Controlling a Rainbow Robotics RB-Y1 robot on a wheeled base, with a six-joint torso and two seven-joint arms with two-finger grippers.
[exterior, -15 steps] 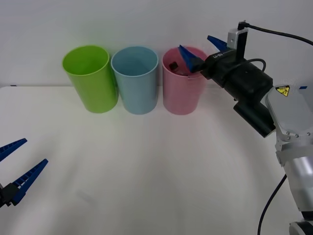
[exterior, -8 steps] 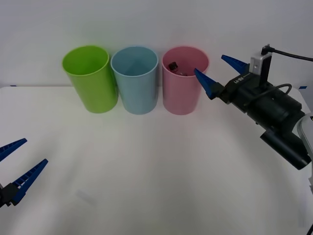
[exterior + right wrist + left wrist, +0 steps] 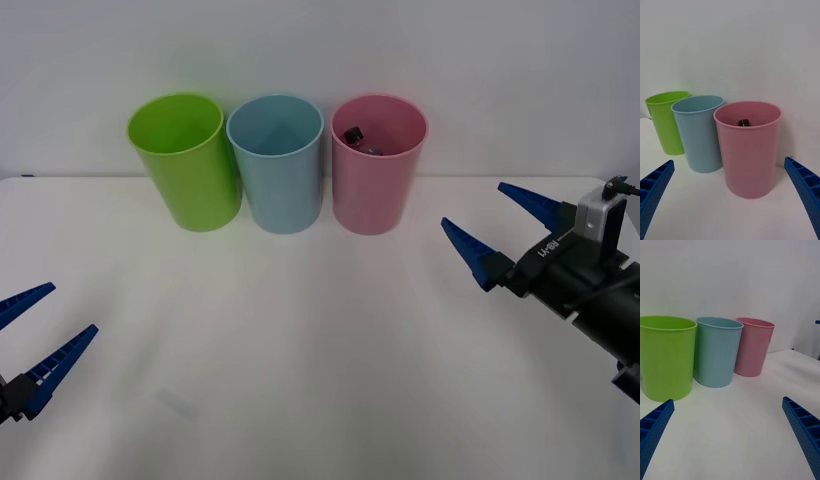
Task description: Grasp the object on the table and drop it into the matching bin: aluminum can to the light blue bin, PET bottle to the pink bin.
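White tabletop point(image 3: 300, 350) and plain white wall make up the setting; three bins stand in a row at the far edge of the table. The PET bottle point(image 3: 354, 135) lies inside the pink bin point(image 3: 378, 190), its black cap visible just below the rim in both the front and right wrist views. The light blue bin point(image 3: 276, 180) stands just beside the pink one, and a lime green bin point(image 3: 186, 175) beside that.

Change noted: a second ago the right gripper point(image 3: 500, 230) was over the pink bin's mouth; it has since drawn back and down, and now hovers over the right side of the table, well apart from the bins, fingers spread wide and holding nothing. The left gripper point(image 3: 30, 335) is parked well above the table's left edge, also wide open and empty, in the same place as before.

Assessment: the bottle is in its matching bin and released, so the sorting step appears complete. What remains, in my judgement, is only the retreat of the right arm.
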